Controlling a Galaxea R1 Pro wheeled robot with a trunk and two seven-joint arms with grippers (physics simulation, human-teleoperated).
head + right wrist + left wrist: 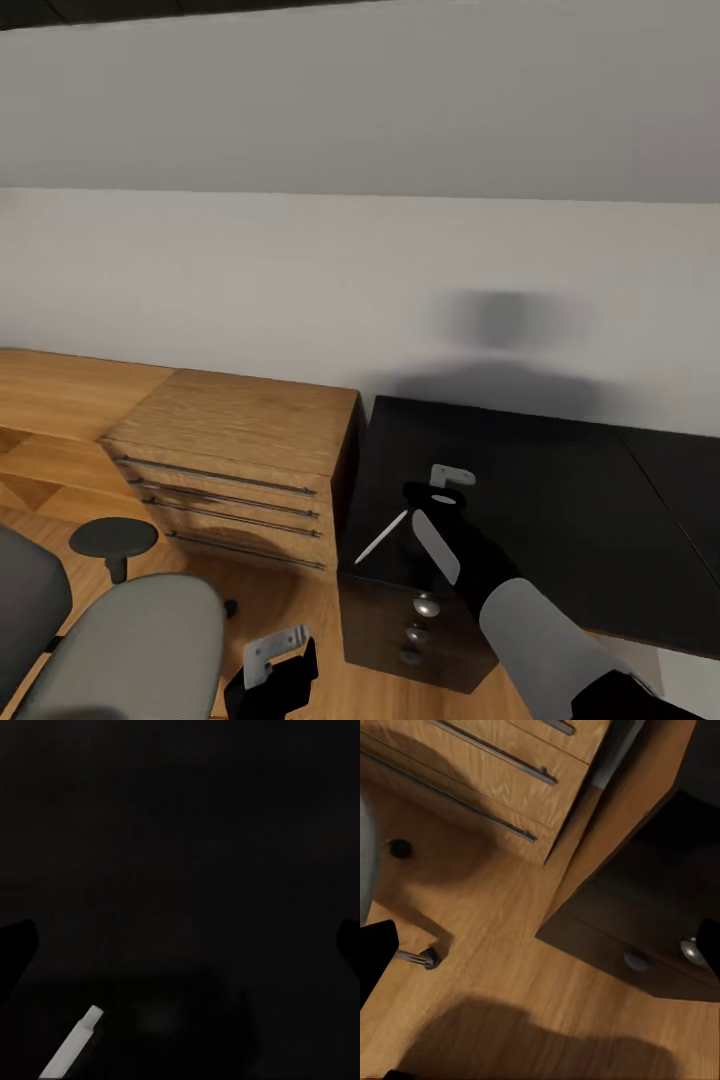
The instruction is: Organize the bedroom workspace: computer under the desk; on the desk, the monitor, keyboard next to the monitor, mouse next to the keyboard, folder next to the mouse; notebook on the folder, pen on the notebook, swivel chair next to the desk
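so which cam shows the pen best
The head view: the whole pen lies slanted on the desk near its corner, beside the right gripper. The right wrist view catches one white end against the dark top. The left wrist view looks at floor and drawers instead.

Right arm [540,640]: black forearm, grey sleeve; silver-bracketed black claw [440,488].
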